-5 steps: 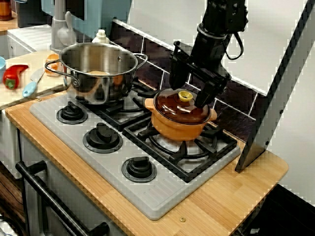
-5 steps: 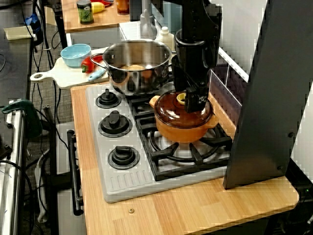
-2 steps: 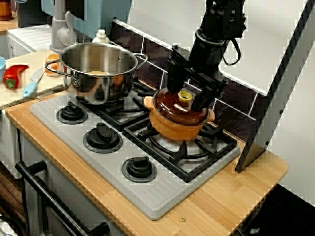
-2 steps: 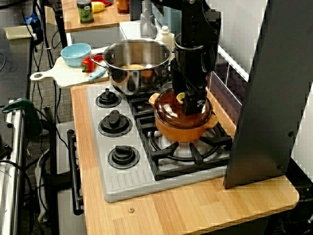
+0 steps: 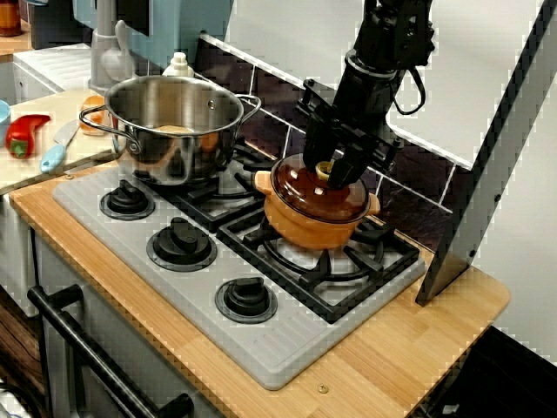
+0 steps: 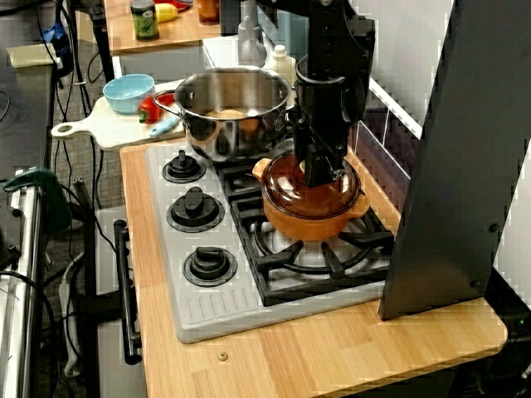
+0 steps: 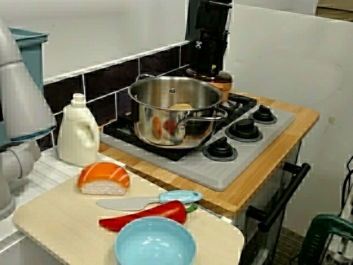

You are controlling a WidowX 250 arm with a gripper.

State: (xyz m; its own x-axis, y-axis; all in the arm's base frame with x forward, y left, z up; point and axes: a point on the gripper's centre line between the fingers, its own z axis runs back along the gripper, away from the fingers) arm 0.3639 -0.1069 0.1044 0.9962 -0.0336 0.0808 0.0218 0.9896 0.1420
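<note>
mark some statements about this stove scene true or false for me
1. The claw is closed on the yellow knob of the brown lid. True.
2. The lid is off the orange pot. False: the lid sits on it.
3. The steel pot stands on the stove beside the orange pot. True.
4. The blue bowl stands on the stove. False: it is on the cutting board, next to the red pepper.
</note>
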